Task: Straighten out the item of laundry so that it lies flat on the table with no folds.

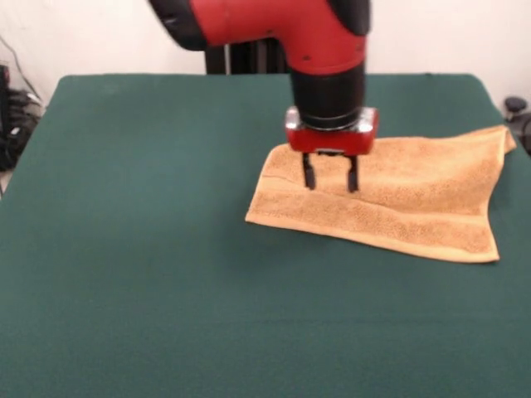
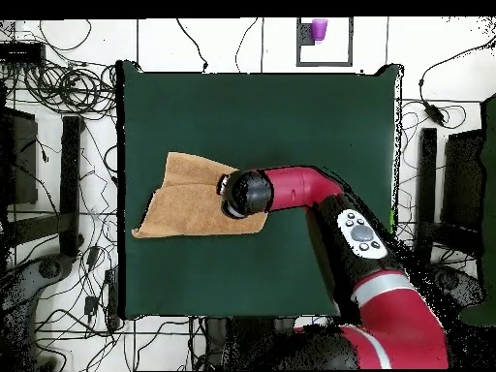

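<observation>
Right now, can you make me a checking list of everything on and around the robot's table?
Surface: dark green table, bare apart from the towel.
Job's thing: orange-tan towel lies at one side of the table, not flat; a crease runs across it and one corner reaches the table's edge.
Clutter: nothing seen on the table.
Tool: the tool is open, its two fingers pointing down over the towel's corner area; contact with the cloth cannot be told.
Cables: many black cables on the floor around the table.
Surroundings: a purple cup on the floor beyond the table, dark stands at the sides.
</observation>
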